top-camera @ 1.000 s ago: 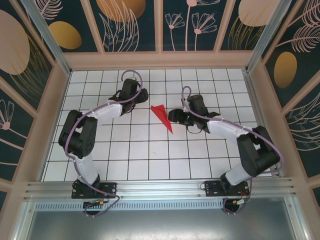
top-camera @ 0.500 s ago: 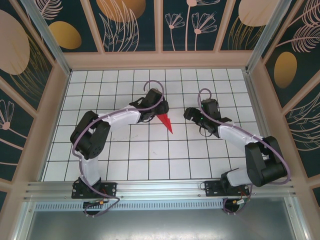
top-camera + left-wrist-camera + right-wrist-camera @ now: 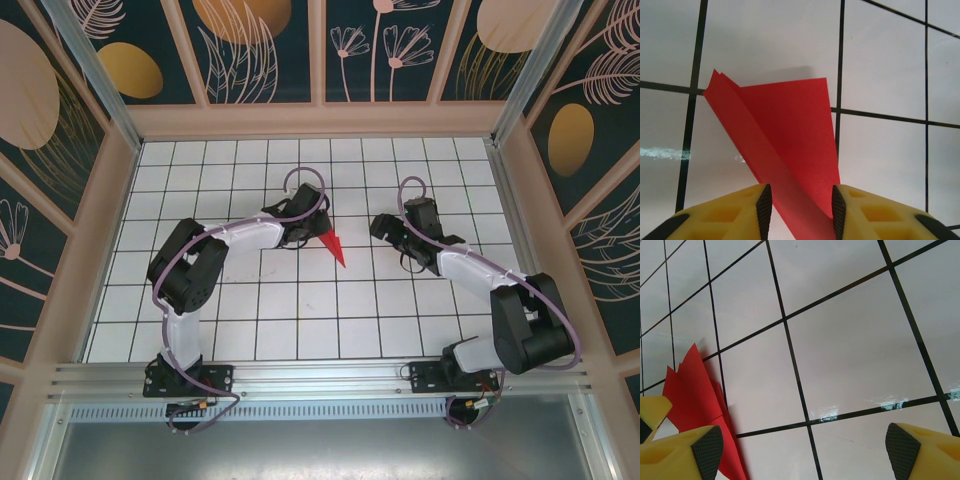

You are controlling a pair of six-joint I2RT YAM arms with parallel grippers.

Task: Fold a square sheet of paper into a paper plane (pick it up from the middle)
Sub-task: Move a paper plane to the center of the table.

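Nose of your narrow red paper dart (image 3: 334, 250) points five o'clock from the left gripper (image 3: 798, 202), jaws part-closed astride it, hold unclear.

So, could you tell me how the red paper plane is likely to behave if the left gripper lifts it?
Probably very light: the paper plane is thin folded paper. Likely floppy, since its layers splay apart at the far end, so the wings may droop. Sitting between the left gripper's pads, it could crumple if squeezed hard.

Thin red folded paper plane (image 3: 790, 145) looks matt and crisp, white gridded tabletop (image 3: 850, 355) is glossy smooth, yellow plastic fingers (image 3: 725, 215) carry black finely textured pads (image 3: 707, 447).
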